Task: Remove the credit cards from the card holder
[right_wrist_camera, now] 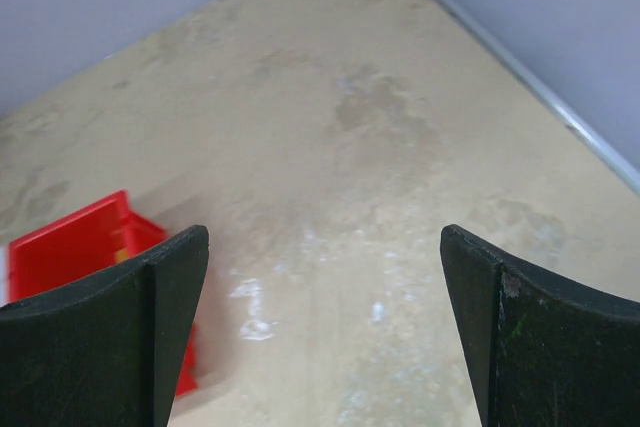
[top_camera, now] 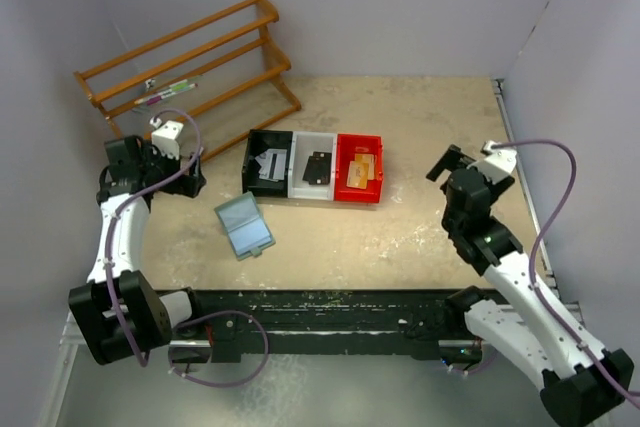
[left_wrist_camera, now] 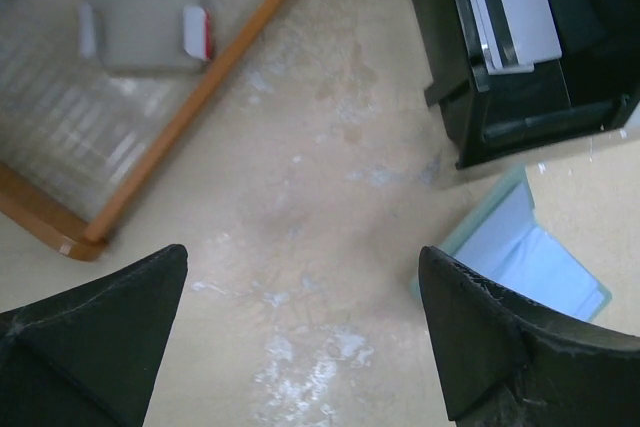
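counter (top_camera: pixel 420 137): one, beige and scuffed, filling the middle of the top view.
rack (top_camera: pixel 190 57): one, wooden, upper left of the top view. A thin pen-like thing (top_camera: pixel 168 95) lies on it, too small to name.
left pincer (left_wrist_camera: pixel 302 259): mine, at the left of the top view. Its jaws are spread wide with only bare counter between them.
right pincer (right_wrist_camera: pixel 322 239): mine, at the right of the top view, well apart from everything. Its jaws are equally wide and it grips nothing.
bins: three, touching in a row at the centre of the top view. They are the black bin (top_camera: pixel 250 169) on the left, the white bin (top_camera: pixel 314 138) in the middle and the red bin (top_camera: pixel 360 138) on the right.
holder (top_camera: pixel 244 226): one, lying open on the counter with its pale inside up. It is just below and left of the black bin, near it but apart. No card shows in it, though its pockets are too small to read.
cards: three colours, one colour to a bin.
silvery cards (top_camera: pixel 270 161): in the black bin; they look like two stacked.
black cards (top_camera: pixel 318 167): in the white bin; at least two, as far as I can see.
orange cards (top_camera: pixel 361 173): in the red bin; they seem to be two overlapping, but I cannot be sure.
step: I judge the emptying done or nearly so, since the cards lie in the bins and both my pincers are free.
next: I would check the holder for a hidden card. Any left would need one pincer to pin the holder flat and the other to pinch a thin edge. If there is none, I draw back.
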### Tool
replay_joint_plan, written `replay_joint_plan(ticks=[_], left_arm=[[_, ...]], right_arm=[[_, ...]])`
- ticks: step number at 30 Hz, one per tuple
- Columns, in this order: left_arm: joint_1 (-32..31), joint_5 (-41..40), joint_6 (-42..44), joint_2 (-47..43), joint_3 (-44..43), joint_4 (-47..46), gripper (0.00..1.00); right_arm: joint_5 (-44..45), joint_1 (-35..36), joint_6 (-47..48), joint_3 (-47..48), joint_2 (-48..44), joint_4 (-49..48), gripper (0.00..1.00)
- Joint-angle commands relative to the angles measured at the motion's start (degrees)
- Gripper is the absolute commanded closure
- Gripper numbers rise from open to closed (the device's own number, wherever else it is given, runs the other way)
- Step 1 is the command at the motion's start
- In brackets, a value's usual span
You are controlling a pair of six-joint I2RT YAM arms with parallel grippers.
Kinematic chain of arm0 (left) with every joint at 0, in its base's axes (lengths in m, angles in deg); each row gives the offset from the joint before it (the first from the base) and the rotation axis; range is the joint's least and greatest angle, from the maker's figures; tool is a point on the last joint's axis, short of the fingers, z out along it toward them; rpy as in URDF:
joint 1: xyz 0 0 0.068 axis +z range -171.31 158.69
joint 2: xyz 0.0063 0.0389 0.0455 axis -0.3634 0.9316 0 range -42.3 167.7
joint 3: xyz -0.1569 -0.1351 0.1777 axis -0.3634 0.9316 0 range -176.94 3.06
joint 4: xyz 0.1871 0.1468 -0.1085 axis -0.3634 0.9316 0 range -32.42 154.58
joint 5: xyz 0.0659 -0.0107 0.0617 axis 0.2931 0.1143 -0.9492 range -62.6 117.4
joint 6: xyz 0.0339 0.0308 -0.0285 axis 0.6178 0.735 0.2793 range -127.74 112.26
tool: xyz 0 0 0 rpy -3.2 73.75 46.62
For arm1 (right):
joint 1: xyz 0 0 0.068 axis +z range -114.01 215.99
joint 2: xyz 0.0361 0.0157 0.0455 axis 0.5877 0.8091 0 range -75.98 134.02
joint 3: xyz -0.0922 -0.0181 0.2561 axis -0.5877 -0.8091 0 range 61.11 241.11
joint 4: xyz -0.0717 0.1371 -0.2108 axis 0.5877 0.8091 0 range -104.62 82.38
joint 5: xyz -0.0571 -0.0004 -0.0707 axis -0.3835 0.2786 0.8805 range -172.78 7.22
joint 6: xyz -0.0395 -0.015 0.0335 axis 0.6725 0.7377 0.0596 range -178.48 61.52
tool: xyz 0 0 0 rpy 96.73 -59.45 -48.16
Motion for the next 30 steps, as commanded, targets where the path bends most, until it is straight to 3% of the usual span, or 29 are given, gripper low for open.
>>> replay_joint_plan(ticks=[1, 6, 10, 13, 18, 24, 29, 30], left_arm=[[0.0, 1.3, -7.8, -5.0, 9.0, -11.9, 0.0], [0.0, 0.5, -13.2, -7.9, 15.6, -19.5, 0.01], [0.0, 0.1, -17.3, -7.9, 19.3, -25.0, 0.01], [0.0, 1.3, -15.6, -9.3, 25.1, -30.8, 0.01], [0.0, 0.6, -17.2, -14.0, 31.6, -36.8, 0.01], [0.0, 0.9, -19.1, -20.9, 40.5, -46.1, 0.01], [-0.1, 1.9, -18.3, -25.3, 42.4, -45.2, 0.01], [-0.1, 1.9, -18.3, -26.6, 42.9, -45.1, 0.01]], right_arm=[[11.7, 0.0, 1.9, -5.5, -6.0, -4.0, 0.01], [11.0, 0.0, 10.3, -10.3, -7.1, -6.9, 0.0], [13.8, 0.0, 8.7, -14.6, -8.1, -9.1, 0.01], [5.7, 0.0, 15.9, -20.1, -13.8, -15.4, 0.0], [2.1, 0.0, 20.2, -25.8, -17.8, -20.8, 0.0], [2.2, 0.0, 22.9, -30.4, -22.9, -23.7, 0.0], [7.9, 0.0, 19.8, -31.1, -19.4, -24.9, 0.0], [9.0, 0.0, 20.9, -31.9, -17.7, -29.8, 0.0]])
